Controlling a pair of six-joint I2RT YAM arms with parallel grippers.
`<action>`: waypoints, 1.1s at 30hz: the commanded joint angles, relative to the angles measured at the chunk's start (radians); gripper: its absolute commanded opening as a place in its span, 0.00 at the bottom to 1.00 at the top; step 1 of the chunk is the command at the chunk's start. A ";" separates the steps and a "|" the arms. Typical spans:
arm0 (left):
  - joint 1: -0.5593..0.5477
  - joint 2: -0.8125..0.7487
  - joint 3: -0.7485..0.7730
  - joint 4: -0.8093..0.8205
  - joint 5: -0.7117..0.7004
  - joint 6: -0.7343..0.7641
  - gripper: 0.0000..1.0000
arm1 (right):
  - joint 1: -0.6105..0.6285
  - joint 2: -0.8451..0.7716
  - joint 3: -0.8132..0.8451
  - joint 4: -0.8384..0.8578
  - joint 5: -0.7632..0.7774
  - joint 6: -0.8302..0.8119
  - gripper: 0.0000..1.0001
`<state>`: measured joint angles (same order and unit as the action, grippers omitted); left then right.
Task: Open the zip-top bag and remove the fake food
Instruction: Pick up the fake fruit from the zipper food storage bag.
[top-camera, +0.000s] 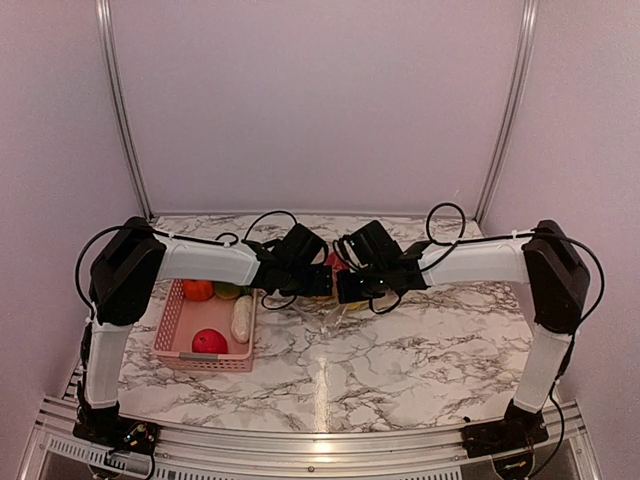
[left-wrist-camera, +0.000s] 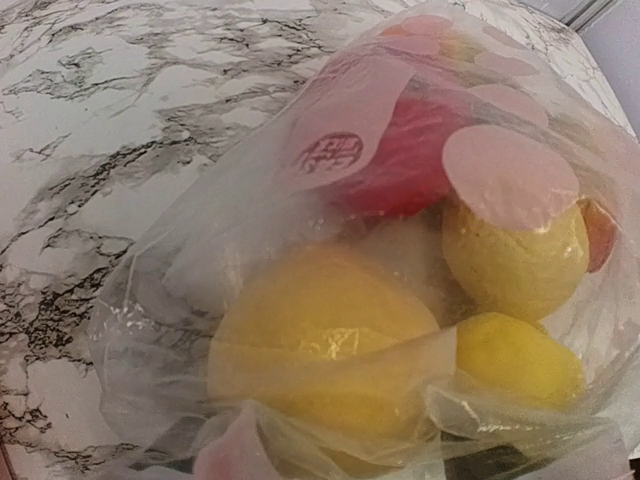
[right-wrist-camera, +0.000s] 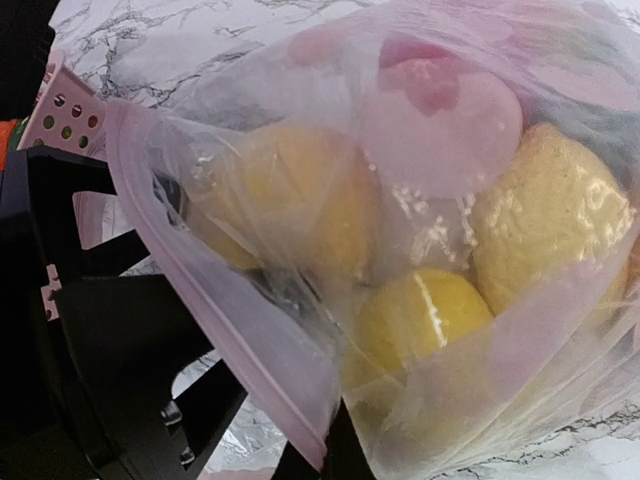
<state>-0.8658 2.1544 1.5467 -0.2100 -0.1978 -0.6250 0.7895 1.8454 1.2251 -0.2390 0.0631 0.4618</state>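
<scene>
Right wrist view: limp, slick zip-top bag (right-wrist-camera: 300, 110), probably best gripped at the zip strip (right-wrist-camera: 230, 330) the right claw (top-camera: 348, 288) clamps; left claw (top-camera: 322, 285) unclear.

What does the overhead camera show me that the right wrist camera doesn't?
Only overhead: the left arm and right arm close together over mid-table, and what lies in the pink basket: a red piece, a whitish one, an orange one and a green one.
Only right wrist: the bag close up, with yellow pieces, a pinkish-red one and its zip strip.
Both: the bag, the marble table and a corner of the basket.
</scene>
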 joint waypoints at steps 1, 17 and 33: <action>0.016 0.042 0.043 -0.015 0.007 0.004 0.80 | -0.018 0.015 0.011 -0.004 0.008 0.006 0.00; 0.035 0.105 0.095 0.046 0.062 -0.004 0.68 | -0.020 0.033 0.035 -0.016 0.006 0.000 0.00; 0.018 -0.074 -0.059 0.071 0.077 0.014 0.61 | -0.036 0.034 0.042 -0.004 0.000 -0.004 0.00</action>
<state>-0.8444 2.1574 1.5154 -0.1535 -0.1303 -0.6228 0.7628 1.8576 1.2316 -0.2390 0.0620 0.4606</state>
